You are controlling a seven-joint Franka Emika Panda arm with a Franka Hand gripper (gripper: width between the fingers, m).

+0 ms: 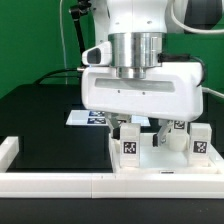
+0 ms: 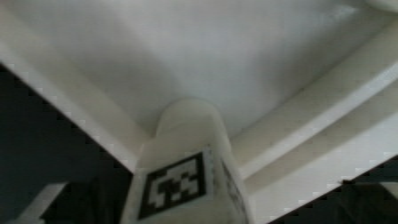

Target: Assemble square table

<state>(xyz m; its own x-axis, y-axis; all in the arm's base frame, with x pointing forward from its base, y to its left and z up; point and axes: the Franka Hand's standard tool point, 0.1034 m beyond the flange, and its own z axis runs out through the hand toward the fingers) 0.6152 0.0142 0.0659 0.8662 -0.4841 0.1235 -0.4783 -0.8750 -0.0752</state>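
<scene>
The white square tabletop [image 1: 160, 166] lies at the front, on the exterior view's right, against the border rail. Four white legs with black-and-white tags stand upright on it: two in front and two behind. My gripper [image 1: 150, 132] hangs low over the tabletop between these legs, its fingers showing below the broad white hand. In the wrist view a tagged leg [image 2: 182, 170] rises from the tabletop [image 2: 231, 60] between my spread fingers [image 2: 57, 204], with a gap on each side. My gripper [image 2: 210, 206] is open.
The long white border rail [image 1: 50, 184] runs along the front edge and turns up at the exterior view's left. The marker board [image 1: 84, 117] lies on the black table behind the hand. Cables hang at the back left.
</scene>
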